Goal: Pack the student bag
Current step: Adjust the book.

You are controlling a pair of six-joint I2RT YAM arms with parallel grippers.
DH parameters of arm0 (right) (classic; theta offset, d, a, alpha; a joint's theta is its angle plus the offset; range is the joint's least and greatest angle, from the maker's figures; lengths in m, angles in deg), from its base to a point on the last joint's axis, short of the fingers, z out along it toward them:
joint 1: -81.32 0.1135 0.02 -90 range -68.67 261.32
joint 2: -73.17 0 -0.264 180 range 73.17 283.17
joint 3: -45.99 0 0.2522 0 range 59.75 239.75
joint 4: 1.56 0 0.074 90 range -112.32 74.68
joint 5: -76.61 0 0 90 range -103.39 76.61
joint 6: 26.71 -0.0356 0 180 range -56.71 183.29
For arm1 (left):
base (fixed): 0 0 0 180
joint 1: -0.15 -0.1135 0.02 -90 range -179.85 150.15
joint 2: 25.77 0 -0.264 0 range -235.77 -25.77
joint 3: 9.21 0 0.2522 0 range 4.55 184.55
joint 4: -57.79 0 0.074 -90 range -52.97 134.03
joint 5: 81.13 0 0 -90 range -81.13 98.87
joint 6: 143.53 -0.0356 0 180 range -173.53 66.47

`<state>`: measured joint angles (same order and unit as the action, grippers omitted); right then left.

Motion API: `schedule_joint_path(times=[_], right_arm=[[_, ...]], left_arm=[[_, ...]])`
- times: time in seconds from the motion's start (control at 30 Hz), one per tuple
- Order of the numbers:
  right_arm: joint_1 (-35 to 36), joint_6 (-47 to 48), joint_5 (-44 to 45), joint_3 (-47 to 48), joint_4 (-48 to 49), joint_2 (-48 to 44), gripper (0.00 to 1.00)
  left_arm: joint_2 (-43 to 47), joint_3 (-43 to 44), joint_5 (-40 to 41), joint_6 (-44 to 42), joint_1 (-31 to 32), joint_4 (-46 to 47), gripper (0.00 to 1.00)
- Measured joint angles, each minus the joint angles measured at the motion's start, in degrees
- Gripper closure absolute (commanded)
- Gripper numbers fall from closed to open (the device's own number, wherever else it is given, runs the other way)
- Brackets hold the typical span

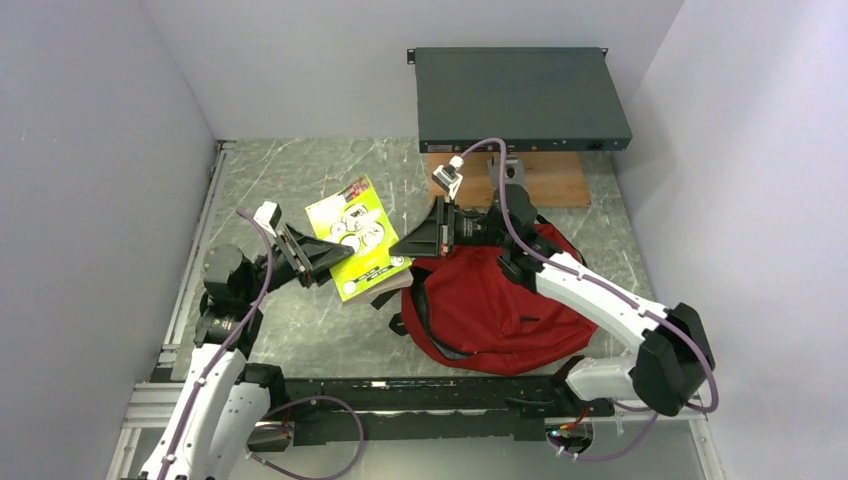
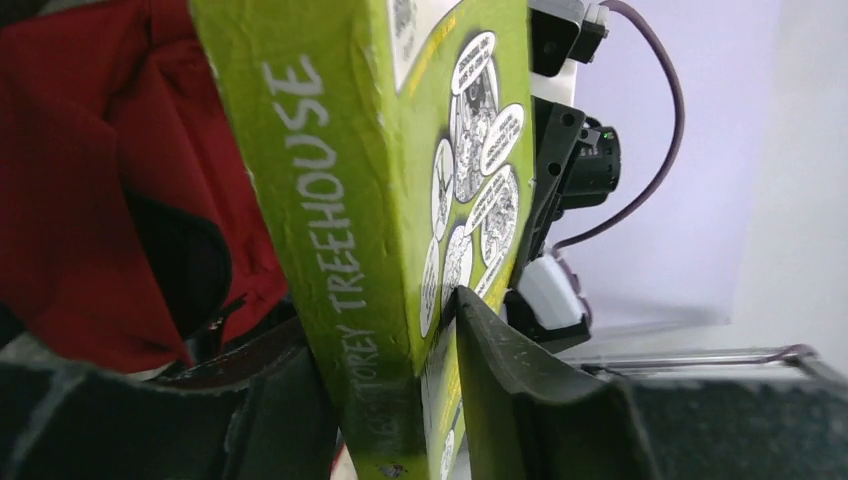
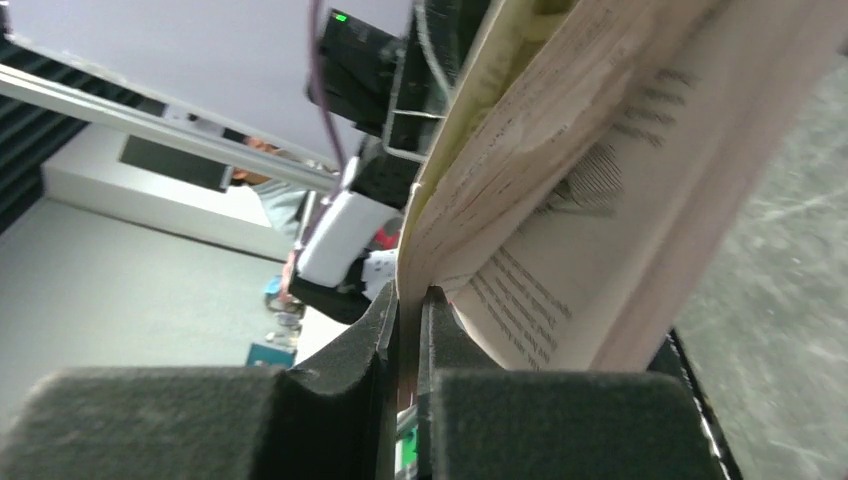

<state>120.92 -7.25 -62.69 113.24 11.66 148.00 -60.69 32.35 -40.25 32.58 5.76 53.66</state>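
Observation:
A lime-green book (image 1: 358, 236) hangs tilted over the marble table, just left of the student bag (image 1: 500, 300), a dark red backpack lying flat with black straps. My left gripper (image 1: 325, 262) is closing on the book's near-left end across its spine (image 2: 340, 200), with a finger at each cover. My right gripper (image 1: 405, 245) pinches the book's right edge. In the right wrist view its fingers (image 3: 408, 300) are shut on a thin sheaf of pages (image 3: 560, 180) that fan open above. The bag's red fabric (image 2: 90, 180) fills the left wrist view's left side.
A flat dark grey equipment box (image 1: 520, 95) rests on a wooden board (image 1: 550, 182) at the back of the table. Grey walls close in on the left, back and right. A black rail (image 1: 400, 395) runs along the near edge between the arm bases.

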Motion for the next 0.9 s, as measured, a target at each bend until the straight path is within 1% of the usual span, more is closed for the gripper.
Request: schedule_joint_path(times=[0.07, 0.1, 0.2, 0.23, 0.33, 0.37, 0.43, 0.47, 0.53, 0.6, 0.67, 0.8, 0.83, 0.9], right_arm=[[0.0, 4.4, 1.2, 0.0, -5.7, -2.1, 0.77], [0.0, 6.7, 1.7, 0.0, -8.7, -3.0, 0.73], [0.3, 13.5, 2.8, 0.3, -17.4, -4.6, 0.6], [0.3, 15.7, 3.2, 0.6, -20.5, -4.7, 0.55], [0.5, 22.1, 4.7, 2.0, -29.4, -4.7, 0.33], [0.5, 24.5, 5.5, 2.9, -32.8, -4.7, 0.26], [0.6, 30.3, 8.5, 5.9, -40.8, -4.6, 0.13], [0.6, 33.8, 10.8, 8.2, -45.6, -4.6, 0.08], [0.6, 40.4, 15.6, 12.9, -53.3, -4.6, 0.03], [0.6, 45.6, 19.2, 16.8, -58.4, -4.6, 0.01], [0.6, 50.2, 21.9, 20.1, -62.2, -4.6, 0.01], [0.6, 56.3, 23.8, 24.6, -67.6, -4.6, 0.01], [0.6, 57.4, 23.9, 25.6, -68.8, -4.6, 0.01], [0.6, 59.2, 23.8, 27.3, -70.4, -4.6, 0.01]], left_arm=[[0.2, 2.6, 0.2, -5.6, 0.0, -5.0, 0.68], [0.3, 3.6, 0.3, -8.0, 0.0, -6.5, 0.75], [0.2, 5.3, 0.0, -14.3, 0.1, -9.2, 0.88], [0.2, 5.4, -0.2, -15.5, 0.1, -9.7, 0.91], [-0.7, 5.4, -1.3, -20.3, 0.1, -11.8, 0.96], [-1.4, 5.5, -1.6, -22.1, 0.1, -12.5, 0.99], [-2.9, 6.8, -2.3, -26.4, 0.1, -15.6, 1.0], [-3.7, 7.8, -2.5, -29.0, 0.2, -17.6, 1.0], [-6.0, 11.6, -2.6, -36.2, 0.9, -23.6, 1.0], [-8.3, 15.6, -2.7, -43.1, 2.6, -28.6, 1.0], [-10.4, 18.8, -3.1, -49.4, 5.7, -32.1, 1.0], [-15.8, 25.0, -1.7, -61.8, 17.3, -40.9, 1.0], [-17.7, 27.0, -0.1, -64.9, 21.5, -43.9, 1.0], [-20.6, 29.7, 2.4, -69.3, 27.3, -47.9, 1.0]])
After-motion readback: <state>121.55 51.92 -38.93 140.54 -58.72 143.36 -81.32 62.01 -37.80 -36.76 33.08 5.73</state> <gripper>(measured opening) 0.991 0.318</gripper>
